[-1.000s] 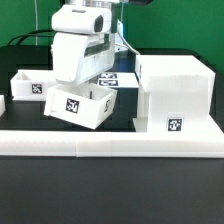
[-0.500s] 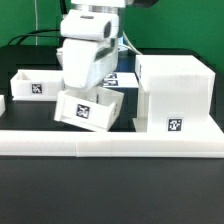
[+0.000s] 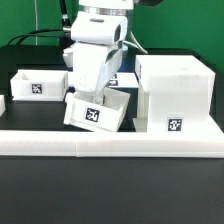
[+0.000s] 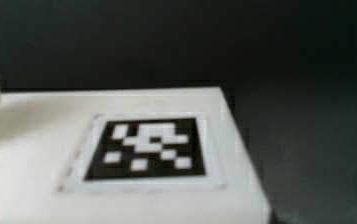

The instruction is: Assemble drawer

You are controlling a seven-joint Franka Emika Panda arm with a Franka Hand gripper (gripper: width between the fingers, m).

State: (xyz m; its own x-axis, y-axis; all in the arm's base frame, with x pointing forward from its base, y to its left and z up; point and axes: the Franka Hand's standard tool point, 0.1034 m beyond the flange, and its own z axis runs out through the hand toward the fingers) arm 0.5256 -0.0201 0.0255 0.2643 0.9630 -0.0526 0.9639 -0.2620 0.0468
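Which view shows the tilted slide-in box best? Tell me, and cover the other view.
The exterior view: the tilted box shows whole, tag facing the camera, beside the casing, under the gripper. The wrist view shows only a blurred tag on a white surface, close up.

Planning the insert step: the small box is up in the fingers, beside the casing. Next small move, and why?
Probably level the tilted box first: it hangs askew under the gripper, just beside the casing, and likely won't slide in crooked.
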